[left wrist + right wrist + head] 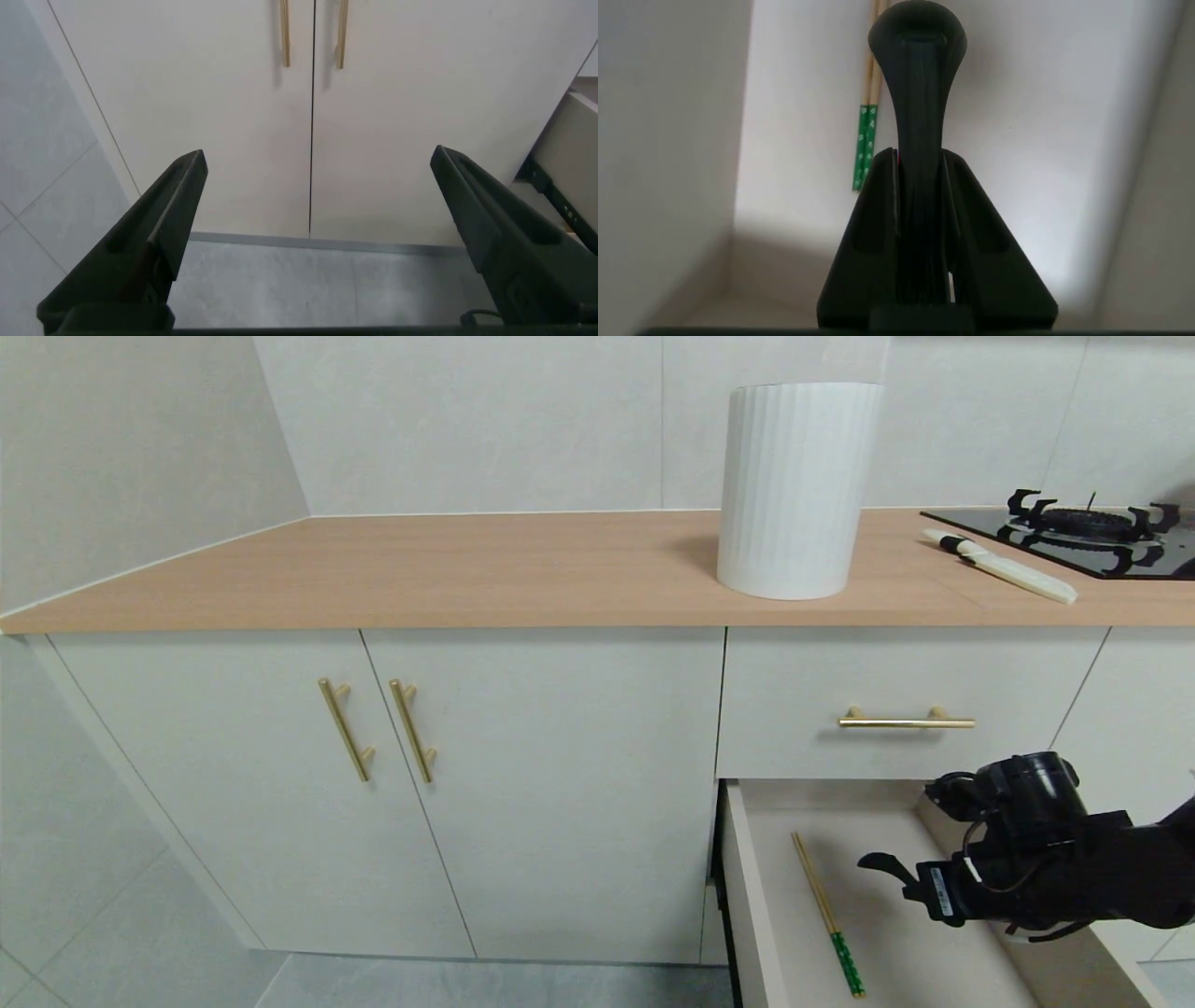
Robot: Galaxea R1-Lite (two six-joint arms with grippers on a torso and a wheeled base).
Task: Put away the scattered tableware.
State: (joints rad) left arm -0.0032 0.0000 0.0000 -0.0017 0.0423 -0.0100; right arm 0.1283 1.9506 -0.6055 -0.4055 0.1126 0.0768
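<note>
— Step in hand, by the look of it: lowering the black spoon in the right pincer [884, 868] into the open pale drawer [747, 887]. How to do it well?

— Lower the spoon to the drawer floor first, then open to release it. No sideways sweep toward the wooden chopsticks with green-patterned ends [827, 917].

— State of that pincer?

— Closed, clamped on the spoon's handle. Low over the drawer floor, beside the chopsticks and apart from them.

— And the left pincer [320, 163]?

— Spread wide, empty, facing the white cupboard doors with brass bar handles [523, 784].

— Lie of the chopsticks?

— Flat on the drawer floor, near its left wall, side by side. Long axis front to back, slanted a little. Green ends toward the drawer front, bare ends toward the back.

— Anything left to put away?

— Probably the cream knife with a black band [1004, 567]. On the wooden surface [467, 569], right of the tall white ribbed canister [794, 490], just beside the black gas hob [1092, 537]. Long axis diagonal: banded end toward the wall, the other end toward the front edge.

— Advice for that one?

— Come down from above, open across the narrow width, grip near the middle, and carry it level to the drawer.
</note>
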